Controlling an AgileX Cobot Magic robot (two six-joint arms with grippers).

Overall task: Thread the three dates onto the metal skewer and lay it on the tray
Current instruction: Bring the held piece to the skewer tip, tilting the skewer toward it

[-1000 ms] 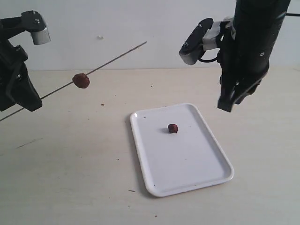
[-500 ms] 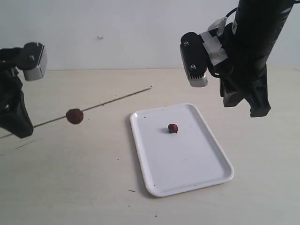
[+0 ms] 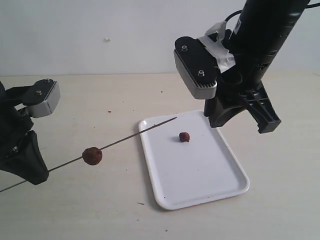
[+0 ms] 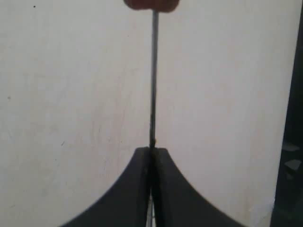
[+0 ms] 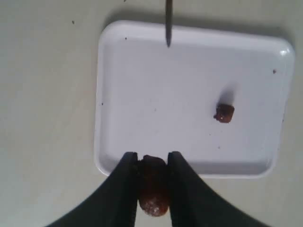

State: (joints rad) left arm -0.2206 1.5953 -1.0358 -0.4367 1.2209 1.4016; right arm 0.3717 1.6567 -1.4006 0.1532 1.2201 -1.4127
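Observation:
My left gripper is shut on the metal skewer near its blunt end, at the left of the table. One date is threaded on the rod, a short way from the jaws. The skewer's point hangs just over the far left corner of the white tray. A second date lies loose on the tray's far half. My right gripper is shut on a third date, held above the tray's far right edge and facing the skewer's point.
The tray lies on a pale beige tabletop with a few dark crumbs. A plain wall rises behind the table. The right arm's grey camera housing hangs above the tray's far end.
The left arm has come down and swung the skewer with its date lower, bringing the point over the tray's corner. The right arm has turned and shifted left toward the tray.

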